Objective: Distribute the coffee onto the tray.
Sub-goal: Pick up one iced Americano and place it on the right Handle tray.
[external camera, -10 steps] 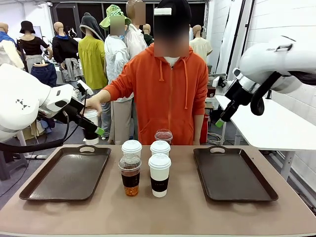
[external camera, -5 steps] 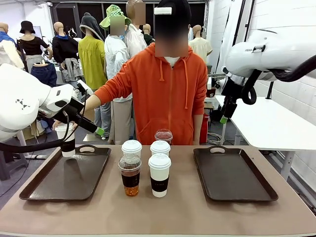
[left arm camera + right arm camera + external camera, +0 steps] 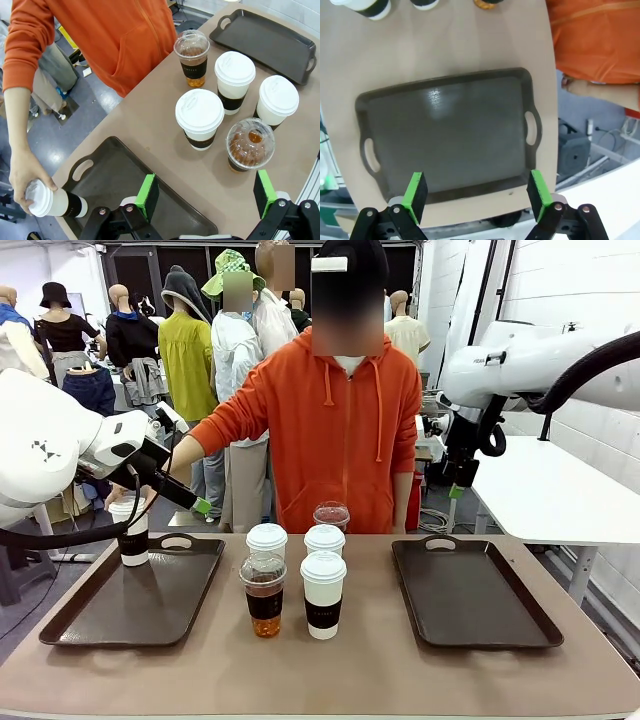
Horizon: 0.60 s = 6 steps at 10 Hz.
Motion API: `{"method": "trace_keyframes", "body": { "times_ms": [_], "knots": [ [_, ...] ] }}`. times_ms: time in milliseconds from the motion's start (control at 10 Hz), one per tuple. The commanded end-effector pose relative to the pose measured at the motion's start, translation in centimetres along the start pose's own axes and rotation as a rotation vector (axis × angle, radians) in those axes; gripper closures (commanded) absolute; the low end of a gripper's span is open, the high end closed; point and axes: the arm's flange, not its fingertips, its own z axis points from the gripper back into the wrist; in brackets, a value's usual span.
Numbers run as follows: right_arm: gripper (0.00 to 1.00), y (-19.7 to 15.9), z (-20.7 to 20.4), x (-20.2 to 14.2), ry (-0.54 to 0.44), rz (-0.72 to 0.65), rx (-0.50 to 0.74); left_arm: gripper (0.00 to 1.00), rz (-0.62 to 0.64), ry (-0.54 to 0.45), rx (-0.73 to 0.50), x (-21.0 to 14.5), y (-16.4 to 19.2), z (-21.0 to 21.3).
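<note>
— Where is the coffee to be found?

— Five cups are grouped mid-frame on the bench point(image 3: 330, 670), between the left tray point(image 3: 140, 605) and the right tray point(image 3: 470, 600). The front paper cup point(image 3: 323, 598) and the front clear cup point(image 3: 264, 600) are set side by side, nearly touching. Two more sleeved paper cups and a second clear cup are ranked behind them. A sixth cup point(image 3: 130, 532) is held at its lid by the person's hand point(image 3: 25, 172) at the left edge of the frame, at the left tray's far corner. Whether it is set down cannot be told.

— And the pincers?

— The left pincer point(image 3: 205, 200) is seen with its pads wide apart and nothing between them, above the left tray's rim. The right pincer point(image 3: 476, 195) is likewise spread and empty, pointed down at the right tray.

— How should a cup be taken?

— The paper cups are judged light but crushable. The sleeve is probably the least slippery band, so a modest squeeze is best placed there, below the lid. The clear cups are likely slicker and springier, with dome lids easily popped, so the wall under the rim is preferred. Every cup should be kept upright.
</note>
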Motion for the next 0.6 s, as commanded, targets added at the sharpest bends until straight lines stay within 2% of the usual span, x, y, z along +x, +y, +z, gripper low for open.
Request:
{"method": "trace_keyframes", "body": {
  "times_ms": [0, 100, 200, 500],
  "knots": [
    [0.00, -1.02, -0.17, 0.40, 0.050, 0.010, 0.002, 0.00, 0.002, -0.009, -0.014, -0.14, 0.16, 0.04],
    [0.00, -1.05, -0.30, 0.38, 0.057, -0.009, -0.013, 0.00, 0.002, -0.009, -0.014, -0.14, 0.16, 0.04],
    [0.00, -0.36, -0.47, 0.11, 0.013, 0.006, 0.003, 0.00, 0.002, -0.009, -0.014, -0.14, 0.16, 0.04],
    [0.00, -0.36, -0.47, 0.11, 0.013, 0.006, 0.003, 0.00, 0.002, -0.009, -0.014, -0.14, 0.16, 0.04]
  ]
}}
